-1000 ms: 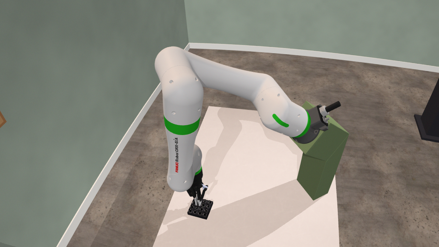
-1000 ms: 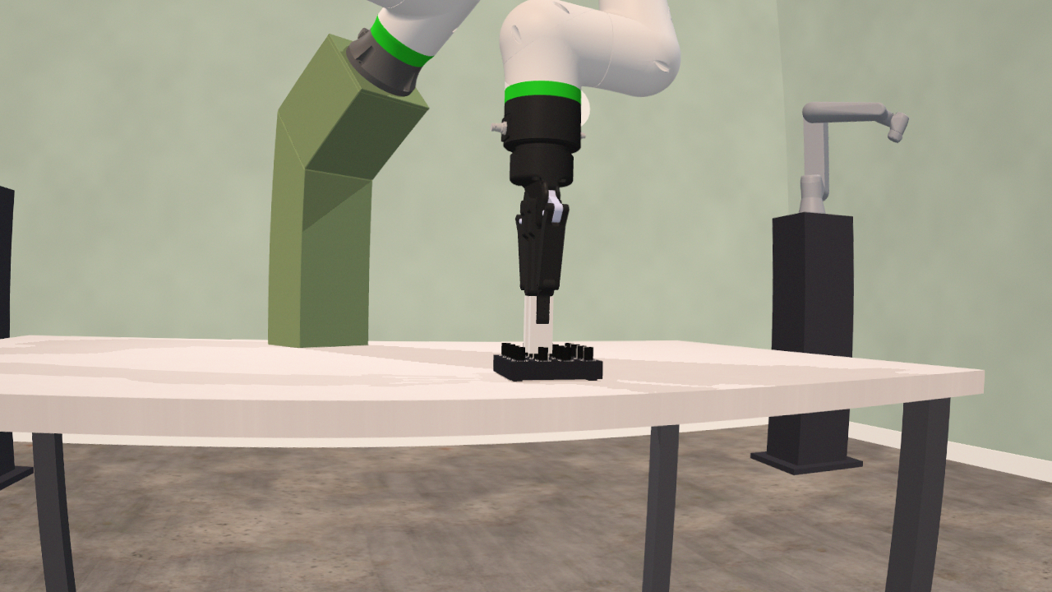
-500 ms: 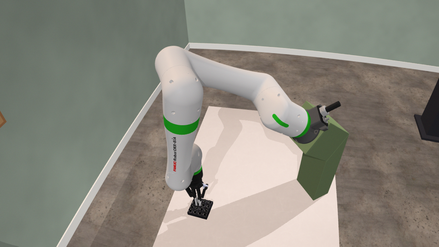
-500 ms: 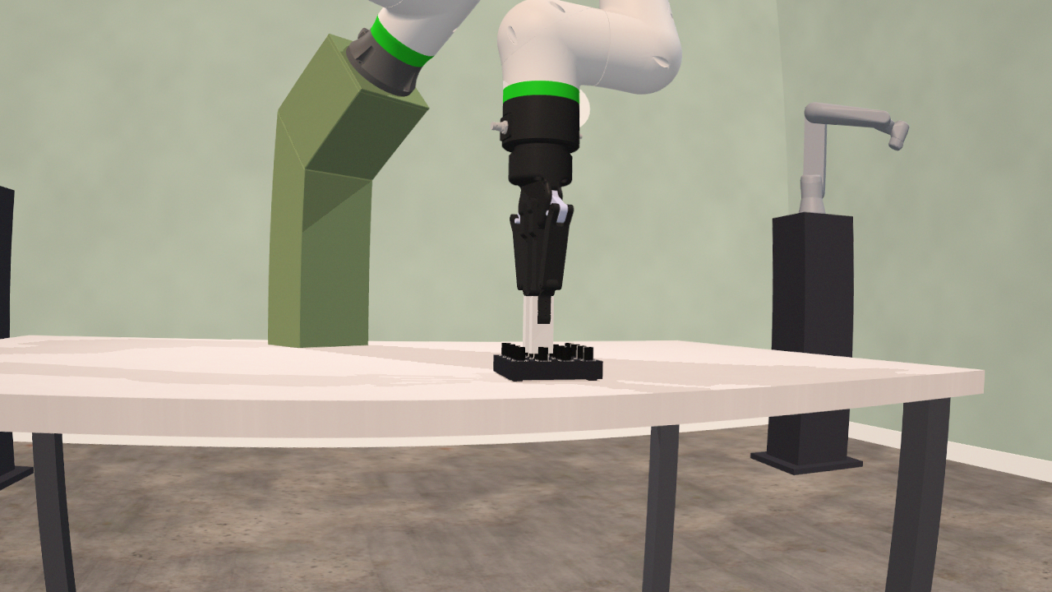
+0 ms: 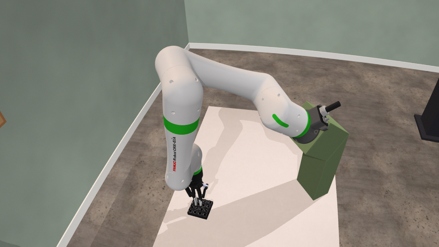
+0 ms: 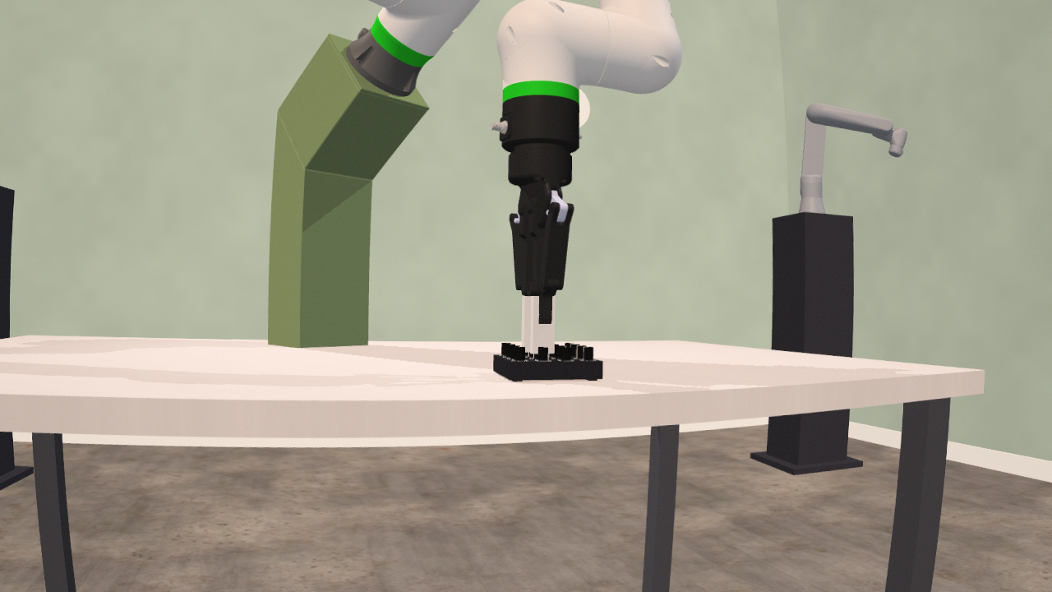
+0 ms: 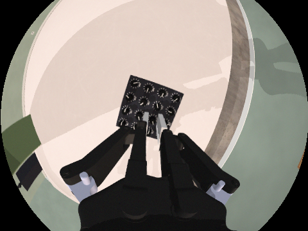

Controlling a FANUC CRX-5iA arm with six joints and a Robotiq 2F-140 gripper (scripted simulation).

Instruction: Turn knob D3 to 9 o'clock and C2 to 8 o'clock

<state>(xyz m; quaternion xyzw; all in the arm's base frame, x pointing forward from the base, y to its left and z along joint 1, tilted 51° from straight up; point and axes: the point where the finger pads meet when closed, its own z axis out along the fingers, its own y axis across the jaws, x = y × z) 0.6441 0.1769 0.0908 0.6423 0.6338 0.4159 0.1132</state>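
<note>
The black knob box (image 5: 206, 214) (image 6: 547, 372) (image 7: 141, 94) stands on its feet on the pale table (image 5: 260, 172) (image 6: 220, 382) (image 7: 128, 25), near its edge. My gripper (image 5: 198, 201) (image 6: 537, 344) (image 7: 152, 119) points straight down onto the box. Its light fingertips straddle one knob in the second row from the wrist camera. The fingers stand slightly apart and are a little loose around that knob. I cannot read the knob's name or its white line; the fingers hide it. The other knobs show as small black studs with white ticks.
The arm's green pedestal (image 5: 322, 159) (image 6: 316, 257) stands on the far part of the table. A black pillar with a grey arm (image 6: 813, 330) stands on the floor beyond the table's right end. The table edge runs close to the box.
</note>
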